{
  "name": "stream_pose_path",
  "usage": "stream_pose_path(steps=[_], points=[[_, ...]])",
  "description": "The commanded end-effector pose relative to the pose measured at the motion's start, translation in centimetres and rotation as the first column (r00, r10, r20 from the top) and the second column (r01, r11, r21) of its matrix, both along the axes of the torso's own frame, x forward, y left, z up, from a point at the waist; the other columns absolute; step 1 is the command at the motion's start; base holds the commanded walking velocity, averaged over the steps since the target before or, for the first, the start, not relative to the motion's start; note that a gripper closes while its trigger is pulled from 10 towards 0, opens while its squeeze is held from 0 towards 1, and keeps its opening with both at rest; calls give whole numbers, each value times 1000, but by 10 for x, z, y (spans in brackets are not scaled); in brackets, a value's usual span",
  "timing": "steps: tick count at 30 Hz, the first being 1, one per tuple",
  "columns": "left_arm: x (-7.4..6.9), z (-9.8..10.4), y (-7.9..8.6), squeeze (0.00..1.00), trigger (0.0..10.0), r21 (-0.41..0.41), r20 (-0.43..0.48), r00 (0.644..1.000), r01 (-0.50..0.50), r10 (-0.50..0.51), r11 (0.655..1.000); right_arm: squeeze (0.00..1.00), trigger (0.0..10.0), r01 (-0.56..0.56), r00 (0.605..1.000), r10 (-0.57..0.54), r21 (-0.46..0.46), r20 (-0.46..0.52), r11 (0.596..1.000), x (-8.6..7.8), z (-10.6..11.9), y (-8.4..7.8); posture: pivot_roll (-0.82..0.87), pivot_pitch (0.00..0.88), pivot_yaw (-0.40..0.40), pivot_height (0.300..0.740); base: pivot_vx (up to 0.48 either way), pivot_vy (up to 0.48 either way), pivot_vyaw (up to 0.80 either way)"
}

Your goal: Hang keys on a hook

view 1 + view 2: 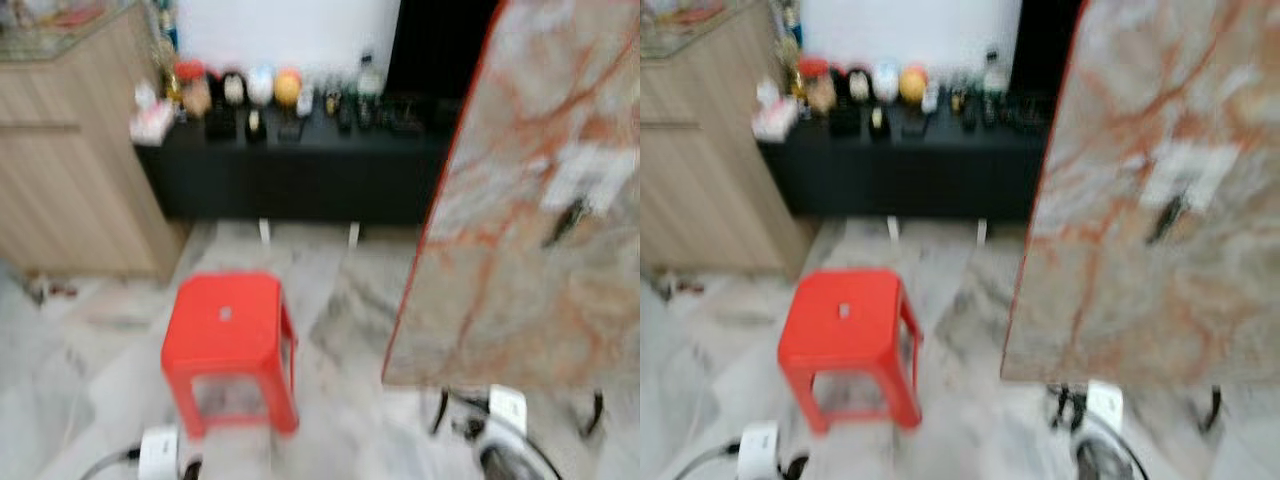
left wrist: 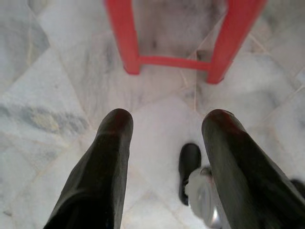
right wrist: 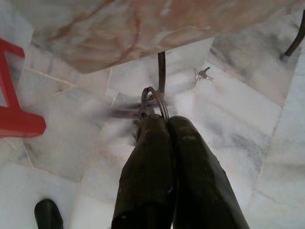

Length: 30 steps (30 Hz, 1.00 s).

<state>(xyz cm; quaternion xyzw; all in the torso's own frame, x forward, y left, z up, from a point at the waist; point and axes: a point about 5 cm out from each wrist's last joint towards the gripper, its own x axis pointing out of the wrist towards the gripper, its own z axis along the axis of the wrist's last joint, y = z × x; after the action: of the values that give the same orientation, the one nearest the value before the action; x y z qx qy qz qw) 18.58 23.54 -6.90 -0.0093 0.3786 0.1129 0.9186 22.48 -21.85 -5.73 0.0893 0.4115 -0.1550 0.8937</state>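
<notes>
The right gripper [image 3: 155,117] is closed, fingers pressed together, pinching a key ring [image 3: 153,99] at its tips. The ring stands out past the fingertips along the fingers' axis; the keys [image 3: 116,113] trail sideways from it as a blur (orientation unclear). It hangs over the marble floor [image 3: 228,119] near the table [image 3: 143,28] edge. The left gripper [image 2: 164,129] is wide open, empty, above floor near a red stool [image 1: 228,335].

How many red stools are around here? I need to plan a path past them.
1. The red stool stands on the marble floor, left of the marble table and before the black sideboard. More could be hidden behind the table.
</notes>
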Motion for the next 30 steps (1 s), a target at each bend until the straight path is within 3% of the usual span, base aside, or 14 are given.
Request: stream_pose_path(steps=[1,24,30], points=[[-4,-3,-4,0,10000,-10,-18,1000,12,-12,1000,0,10000,25,1000,-25,-6,-11,1000,-1,2,-11,47,35,15,740,0,-428,0],[-4,-2,-1,0,10000,-6,-19,1000,20,-20,1000,0,10000,47,997,-46,-14,63,999,15,13,-12,44,22,27,740,0,-433,0],[-5,-3,-2,0,10000,-13,-19,1000,11,-11,1000,0,10000,61,992,-56,-43,111,997,26,23,-20,45,19,25,740,0,0,0]])
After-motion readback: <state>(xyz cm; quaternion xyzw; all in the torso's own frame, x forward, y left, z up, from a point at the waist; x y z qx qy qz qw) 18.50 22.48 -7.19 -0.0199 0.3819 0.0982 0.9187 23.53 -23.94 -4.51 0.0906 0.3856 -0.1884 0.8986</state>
